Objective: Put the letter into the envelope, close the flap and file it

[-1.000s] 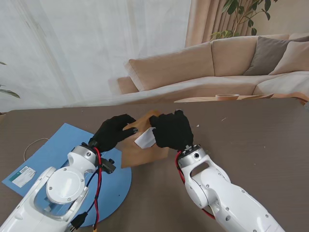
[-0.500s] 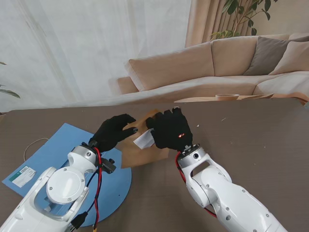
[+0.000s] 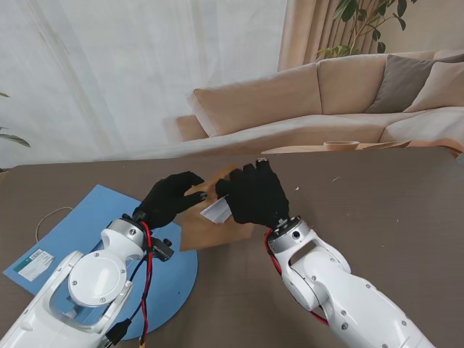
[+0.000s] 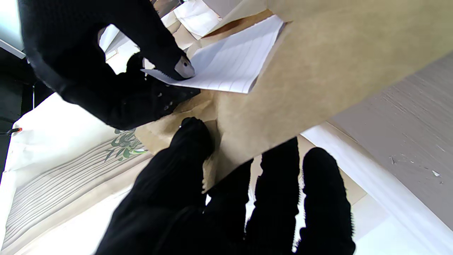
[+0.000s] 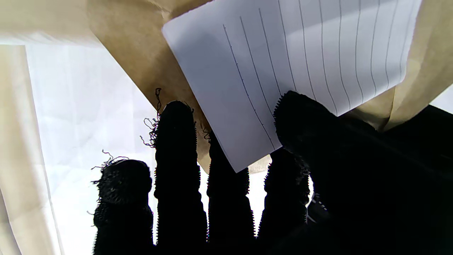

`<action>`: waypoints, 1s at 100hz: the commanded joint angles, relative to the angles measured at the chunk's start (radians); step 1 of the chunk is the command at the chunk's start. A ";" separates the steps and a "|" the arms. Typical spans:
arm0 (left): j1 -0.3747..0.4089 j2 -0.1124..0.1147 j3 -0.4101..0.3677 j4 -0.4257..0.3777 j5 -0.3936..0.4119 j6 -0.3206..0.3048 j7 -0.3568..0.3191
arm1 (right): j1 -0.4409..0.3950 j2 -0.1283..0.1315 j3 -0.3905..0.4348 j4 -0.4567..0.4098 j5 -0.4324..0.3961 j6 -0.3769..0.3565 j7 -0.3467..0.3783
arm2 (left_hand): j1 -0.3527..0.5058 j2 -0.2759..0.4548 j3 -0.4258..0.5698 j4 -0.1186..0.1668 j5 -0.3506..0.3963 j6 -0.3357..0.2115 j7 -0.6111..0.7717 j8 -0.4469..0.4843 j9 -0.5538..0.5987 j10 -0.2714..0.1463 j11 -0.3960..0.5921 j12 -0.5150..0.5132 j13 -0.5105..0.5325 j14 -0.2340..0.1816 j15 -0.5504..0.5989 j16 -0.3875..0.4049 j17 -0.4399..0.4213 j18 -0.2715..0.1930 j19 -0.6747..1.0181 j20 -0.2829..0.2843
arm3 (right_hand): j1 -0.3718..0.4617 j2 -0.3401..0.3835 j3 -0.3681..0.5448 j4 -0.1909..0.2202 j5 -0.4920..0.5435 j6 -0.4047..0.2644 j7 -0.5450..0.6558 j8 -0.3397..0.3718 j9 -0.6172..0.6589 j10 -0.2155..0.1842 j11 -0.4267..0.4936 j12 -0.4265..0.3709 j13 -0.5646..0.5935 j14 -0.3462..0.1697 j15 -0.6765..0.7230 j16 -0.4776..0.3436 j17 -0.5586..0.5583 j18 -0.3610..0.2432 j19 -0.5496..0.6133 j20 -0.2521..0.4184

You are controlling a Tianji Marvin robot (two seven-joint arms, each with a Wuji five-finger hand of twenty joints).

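Step in hand: feeding the letter (image 3: 217, 211) into the envelope (image 3: 210, 226), judged partway done; flap not yet closed, filing not yet begun.

Letter: white lined sheet, one end inside the mouth of the envelope, the other end out and pinched in the right hand (image 3: 255, 194); in the left wrist view the sheet (image 4: 230, 63) lies under the open flap.

Envelope: brown kraft, held up off the table (image 3: 391, 217) by one edge, tilted with the mouth toward the right hand.

Left hand (image 3: 170, 198): fingers part closed on one edge of the envelope, thumb on one face, the others behind, as the left wrist view shows (image 4: 198, 198).

Right hand: thumb against fingers, closed on the free corner of the letter (image 5: 300, 71); in the right wrist view one fingertip (image 5: 300, 117) presses the paper.

Doing it well: keep the sheet in line with the mouth, slide flat along the inner wall, push from the trailing edge, not the corner, to avoid buckling.

Left hand's part: hold the mouth open and steady; avoid squeezing the two walls together.

Risk: corner catching on the envelope seam and creasing; thin paper likely to fold under a hard push.

Folder (image 3: 94, 239): blue, flat near the left edge of the table, a likely filing place.
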 commanded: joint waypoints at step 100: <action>0.015 -0.003 -0.014 -0.015 -0.022 -0.015 -0.030 | -0.008 -0.002 -0.003 -0.017 0.013 0.061 0.115 | 0.065 0.070 0.090 0.021 0.006 -0.067 0.157 0.086 -0.013 -0.029 0.035 0.018 -0.010 -0.017 0.021 0.034 -0.011 -0.001 0.015 0.009 | -0.072 0.024 -0.061 -0.001 0.058 0.172 0.048 -0.006 0.022 0.042 0.136 0.049 0.009 -0.011 0.134 0.058 0.001 -0.003 0.029 0.051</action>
